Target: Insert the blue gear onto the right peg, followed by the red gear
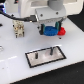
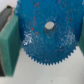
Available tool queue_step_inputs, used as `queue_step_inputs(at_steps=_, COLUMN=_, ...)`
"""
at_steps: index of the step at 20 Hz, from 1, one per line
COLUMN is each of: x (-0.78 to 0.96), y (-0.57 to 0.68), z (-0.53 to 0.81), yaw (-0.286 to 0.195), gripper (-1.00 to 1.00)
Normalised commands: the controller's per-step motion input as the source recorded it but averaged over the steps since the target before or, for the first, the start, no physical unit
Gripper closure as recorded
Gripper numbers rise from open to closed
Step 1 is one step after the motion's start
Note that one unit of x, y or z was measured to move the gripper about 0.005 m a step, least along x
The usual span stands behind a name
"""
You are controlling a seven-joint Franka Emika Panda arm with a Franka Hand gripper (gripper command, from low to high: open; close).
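The blue gear (image 2: 42, 37) fills the wrist view, toothed rim and central hole showing. Green finger pads (image 2: 9, 42) press against its rim on both sides. In the exterior view my gripper (image 1: 50, 29) is shut on the blue gear (image 1: 49, 30), low over the white table; I cannot tell whether it is lifted. The red gear (image 1: 62, 31) lies just to the exterior view's right of it. The black-framed grey plate (image 1: 46, 57) lies nearer the camera, with the right peg (image 1: 51, 50) and its twin (image 1: 39, 54) upright and bare.
A small beige and dark fixture (image 1: 19, 28) stands on the table at the exterior view's left. A black cable (image 1: 10, 19) runs behind it. The table's edge (image 1: 5, 75) cuts across the lower right corner.
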Motion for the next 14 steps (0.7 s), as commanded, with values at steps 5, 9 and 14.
queue_step_inputs(at_steps=5, x=0.69, y=-0.02, z=0.35, yaw=0.0, gripper=1.0)
queue_step_inputs(at_steps=9, x=0.73, y=-0.04, z=0.25, yaw=0.0, gripper=1.0)
queue_step_inputs(at_steps=14, x=0.7, y=-0.11, z=0.15, yaw=0.0, gripper=1.0)
